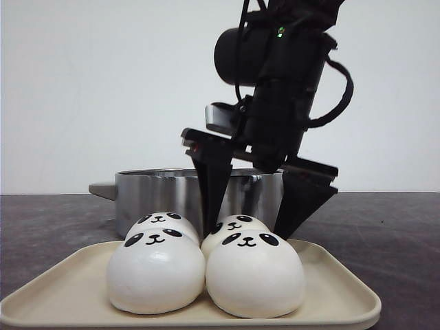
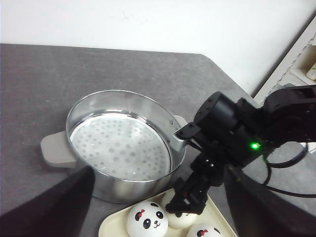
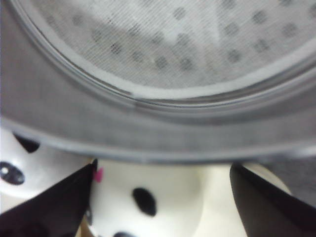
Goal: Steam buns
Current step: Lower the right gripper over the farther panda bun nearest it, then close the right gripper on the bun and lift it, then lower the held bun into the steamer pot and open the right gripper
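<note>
Four white panda-faced buns sit on a cream tray (image 1: 344, 302): front left (image 1: 156, 271), front right (image 1: 254, 273), back left (image 1: 161, 221), back right (image 1: 237, 225). My right gripper (image 1: 244, 235) is open and lowered over the back right bun, one black finger on each side of it. In the right wrist view that bun (image 3: 148, 197) lies between the open fingers of the gripper (image 3: 162, 167). The left wrist view shows the right gripper (image 2: 185, 205) over that bun (image 2: 178, 218). My left gripper (image 2: 158, 169) is open and empty, held high, back on the near side of the tray and pot.
A steel pot (image 1: 155, 192) with a perforated steamer liner stands just behind the tray, empty inside (image 2: 79, 106); its grey handle (image 2: 54, 150) sticks out to one side. Its wall (image 3: 148, 133) is close ahead of the right fingers. A dark grey table surrounds them.
</note>
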`<state>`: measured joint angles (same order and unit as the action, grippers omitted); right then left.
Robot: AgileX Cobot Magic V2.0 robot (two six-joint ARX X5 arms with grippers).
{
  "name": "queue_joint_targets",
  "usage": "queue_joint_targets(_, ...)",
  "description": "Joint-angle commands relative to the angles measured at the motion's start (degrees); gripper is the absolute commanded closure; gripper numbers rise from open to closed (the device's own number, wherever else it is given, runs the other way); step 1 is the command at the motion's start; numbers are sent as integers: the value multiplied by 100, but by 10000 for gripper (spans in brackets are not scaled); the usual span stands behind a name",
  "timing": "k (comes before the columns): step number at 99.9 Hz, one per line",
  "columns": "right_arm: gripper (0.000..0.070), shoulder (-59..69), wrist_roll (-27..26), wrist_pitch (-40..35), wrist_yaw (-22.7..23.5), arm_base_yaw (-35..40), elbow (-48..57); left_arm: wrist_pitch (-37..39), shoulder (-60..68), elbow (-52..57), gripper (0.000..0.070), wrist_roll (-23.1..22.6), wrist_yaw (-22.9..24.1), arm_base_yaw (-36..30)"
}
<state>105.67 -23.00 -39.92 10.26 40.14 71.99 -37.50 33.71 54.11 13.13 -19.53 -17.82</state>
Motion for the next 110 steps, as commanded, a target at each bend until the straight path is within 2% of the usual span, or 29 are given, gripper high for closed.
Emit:
queue_joint_targets(1,181,258,-22,-59,-85,61,61,66,22,70,195,20,-22,-26)
queue_joint_targets(4,224,273,-44,-72,-87,61,61,66,22,70,195,20,-22,-28)
queue_joint_targets(8,333,297,-44,-74,-85,61,61,63,22,70,195,20,-22,-33)
queue_joint_targets(11,453,299,-44,-79,-79,61,61,66,22,70,195,20,-22,-35)
queue_joint_targets(16,697,299,-42,-79,-90,70,61,66,22,70,195,17,-17,-55)
queue_joint_targets(33,691,-39,-42,-208,-81,153,79,70,22,70,195,-4,20,-136)
queue_joint_targets(52,692,-1287,-39,-208,105,479,168,120,22,70,195,-2,20,-144)
queue_joint_targets(58,692,-1692,-31,-173,-177,553,313,136,22,70,195,-2,20,-144)
queue_joint_targets(67,693,-2133,109,48,-1036,586,688,151,22,70,195,-2,20,-175)
queue_joint_targets(74,693,-2251,267,262,-1377,566,1005,149,22,70,195,-2,17,-234)
queue_joint_targets(93,694,-1978,680,485,-1480,177,1950,149,17,70,195,-2,20,-348)
queue_joint_targets(110,694,-1285,809,577,-1456,-184,2236,151,17,70,195,-2,22,-348)
